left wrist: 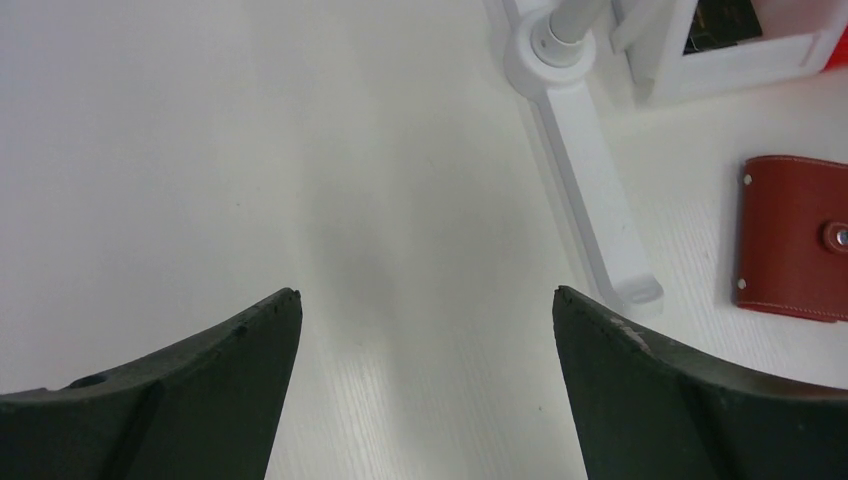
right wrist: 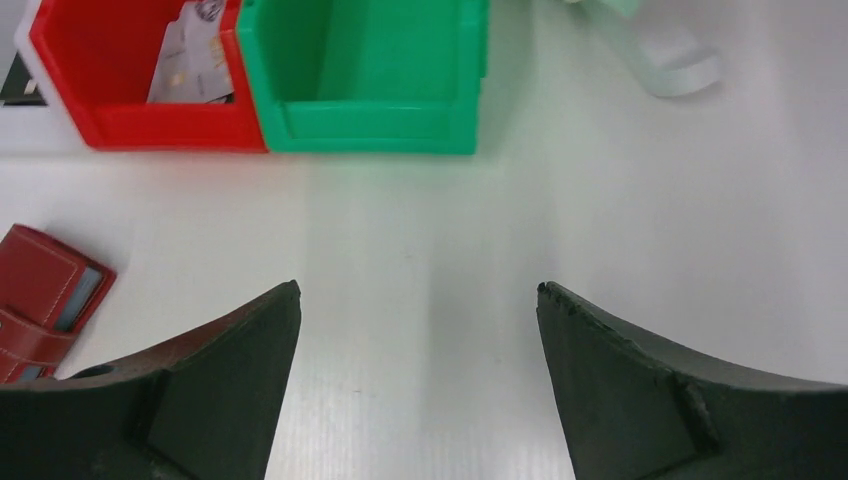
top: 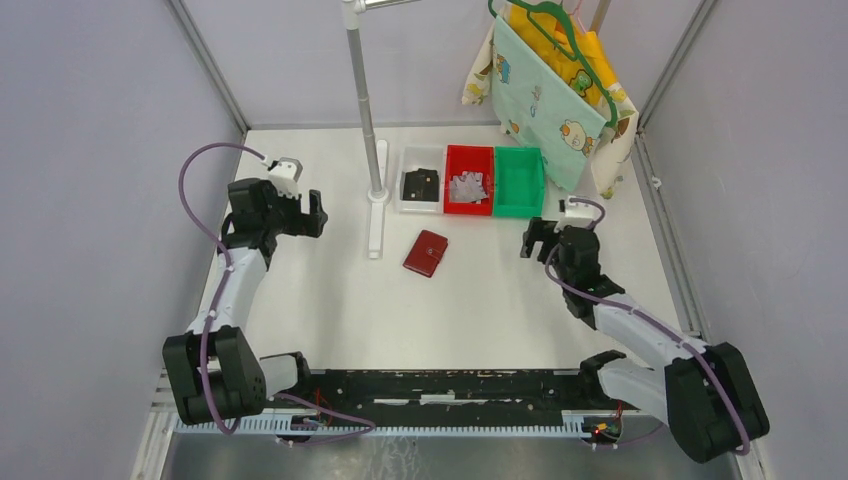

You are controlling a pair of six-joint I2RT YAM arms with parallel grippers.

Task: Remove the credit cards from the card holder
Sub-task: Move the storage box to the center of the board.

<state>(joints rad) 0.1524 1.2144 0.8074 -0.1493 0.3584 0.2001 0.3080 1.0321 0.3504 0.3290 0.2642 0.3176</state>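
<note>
Card holder (top: 426, 253) lies flat on the table, folded shut w/ its snap tab fastened. No credit cards show yet; the right wrist view gives only a sliver of greyish sleeve at one edge.

Judged: it's light, w/ a soft leather-like cover and stitched rim, and prob. slides on the smooth top if nudged. One gripper should pin it while the other lifts the tab. Cards are likely thin, stiff and slick, so best pinched by an exposed edge, not pried up flat.

The holder sits right of the left gripper (top: 312, 215), past the white stand base (top: 376, 215). It is left of the right gripper (top: 535, 240), apart from both.

Both grippers hover w/ jaws spread wide, nothing held. Straight ahead of the right gripper stand the red bin (top: 469, 180) and green bin (top: 518, 180), touching.
</note>
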